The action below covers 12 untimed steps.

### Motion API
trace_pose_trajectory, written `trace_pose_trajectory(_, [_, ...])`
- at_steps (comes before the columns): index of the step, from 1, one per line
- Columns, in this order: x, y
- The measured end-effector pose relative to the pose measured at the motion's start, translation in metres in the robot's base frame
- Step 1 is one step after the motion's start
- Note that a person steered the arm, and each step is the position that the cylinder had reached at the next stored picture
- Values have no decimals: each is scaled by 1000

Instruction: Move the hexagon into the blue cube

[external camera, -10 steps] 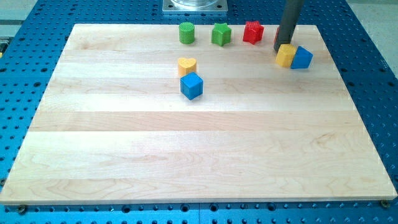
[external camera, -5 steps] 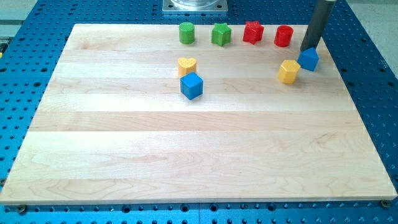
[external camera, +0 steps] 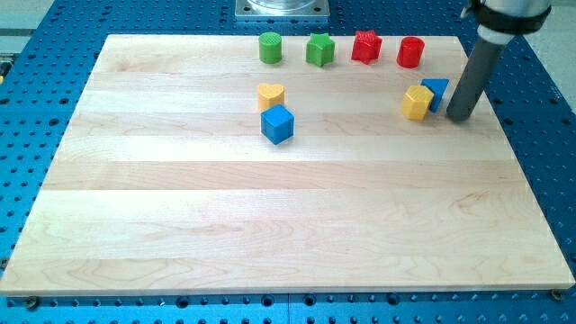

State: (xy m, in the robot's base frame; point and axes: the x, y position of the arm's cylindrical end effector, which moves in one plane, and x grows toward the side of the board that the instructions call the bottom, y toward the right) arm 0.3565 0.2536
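No readable writing anywhere. My tip (external camera: 457,118), a bare rod end effector gripping nothing, rests on the wooden table (external camera: 270,216) beside a small blue block (external camera: 436,91) touching the yellow hexagon (external camera: 417,103); the blue cube (external camera: 277,124) sits well apart, below a yellow heart (external camera: 270,94)

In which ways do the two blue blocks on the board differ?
The blue cube stands near the board's middle, just below the yellow heart; the other blue block sits at the view's right, against the yellow hexagon. My tip is beside that one, far from the cube. Both are blue.
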Motion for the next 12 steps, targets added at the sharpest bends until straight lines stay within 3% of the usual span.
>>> trace_pose_trajectory(1, [-5,-14])
trace_pose_trajectory(3, [7,-117])
trace_pose_trajectory(5, [62,-189])
trace_pose_trajectory(7, [22,-211])
trace_pose_trajectory(8, [61,-223])
trace_pose_trajectory(10, [96,-231])
trace_pose_trajectory(11, [112,-293])
trace_pose_trajectory(12, [76,-306])
